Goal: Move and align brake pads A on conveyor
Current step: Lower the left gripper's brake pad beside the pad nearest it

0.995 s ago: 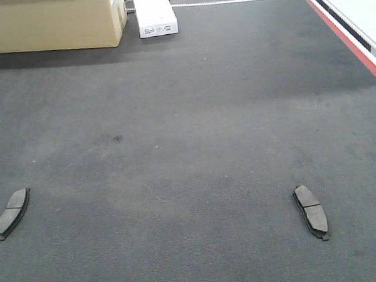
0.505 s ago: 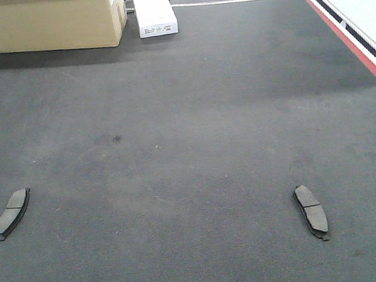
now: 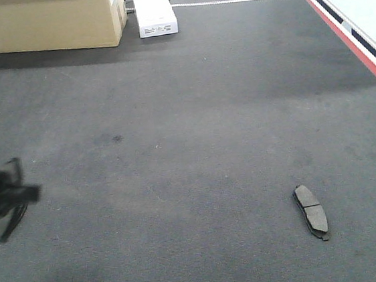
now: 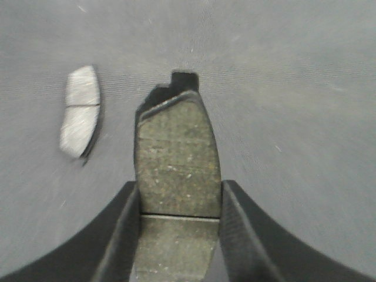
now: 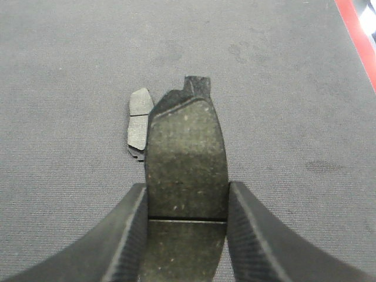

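Your left gripper [image 4: 176, 235] has its jaws pinching a brake pad [image 4: 176, 158] above the conveyor [image 4: 294, 88], with another pad [image 4: 80, 111] lying just to its left. Your right gripper [image 5: 185, 235] pinches a pad [image 5: 187, 158] too, a fourth pad [image 5: 138, 123] lying on the belt just behind it. The blur at the front view's left edge [image 3: 2, 194] is probably the left arm.

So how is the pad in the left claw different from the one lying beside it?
The held pad is gripped between the left claw fingers, off the belt; the loose pad lies flat on the belt. The held pad looks darker and bigger, being closer to the camera. Both are curved, with a central groove.
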{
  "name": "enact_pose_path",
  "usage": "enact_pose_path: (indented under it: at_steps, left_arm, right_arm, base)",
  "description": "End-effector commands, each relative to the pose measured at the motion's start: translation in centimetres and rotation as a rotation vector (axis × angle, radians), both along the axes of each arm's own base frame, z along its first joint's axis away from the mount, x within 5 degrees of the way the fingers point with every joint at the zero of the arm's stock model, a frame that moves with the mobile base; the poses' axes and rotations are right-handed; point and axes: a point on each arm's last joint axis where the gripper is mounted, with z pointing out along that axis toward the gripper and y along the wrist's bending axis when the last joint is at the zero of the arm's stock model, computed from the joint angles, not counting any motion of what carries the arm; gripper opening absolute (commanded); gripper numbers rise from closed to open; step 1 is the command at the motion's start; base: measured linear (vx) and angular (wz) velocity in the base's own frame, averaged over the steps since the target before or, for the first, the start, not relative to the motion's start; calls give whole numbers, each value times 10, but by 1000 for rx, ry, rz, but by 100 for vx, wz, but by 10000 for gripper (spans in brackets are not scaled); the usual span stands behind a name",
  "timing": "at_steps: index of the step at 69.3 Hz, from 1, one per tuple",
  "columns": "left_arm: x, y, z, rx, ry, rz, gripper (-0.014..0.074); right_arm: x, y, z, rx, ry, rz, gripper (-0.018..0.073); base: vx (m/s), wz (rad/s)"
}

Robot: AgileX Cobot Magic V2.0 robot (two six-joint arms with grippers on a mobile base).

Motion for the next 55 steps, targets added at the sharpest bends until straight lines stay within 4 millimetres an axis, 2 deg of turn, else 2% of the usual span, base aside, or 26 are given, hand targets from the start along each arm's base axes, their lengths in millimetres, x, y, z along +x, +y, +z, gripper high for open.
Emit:
enact_pose_path:
  at_steps: [1,12,17,23,36,55]
  left_arm:
    - [39,-7,4,-15,-16,11,-6]
    - [91,-17,-26,27,163,13,-6]
    - [109,-20,-42,48,264,17,-6]
    - [125,-23,-52,63,335,21,-6]
    - [138,-25,-57,63,340,34,-6]
    - [138,-2,-57,45,373,136,-6]
  right_arm:
    - [5,0,15,-8,-104,-1,-4]
    - [5,0,15,-8,-104,-1,-4]
    - [5,0,15,-8,-104,-1,-4]
    - [5,0,15,-8,-104,-1,-4]
    - [5,0,15,-8,-104,-1,-4]
    - [5,0,15,-8,-104,-1,-4]
  base:
    - [0,0]
    - [0,0]
    - [0,0]
    - [0,0]
    - [0,0]
    - [0,0]
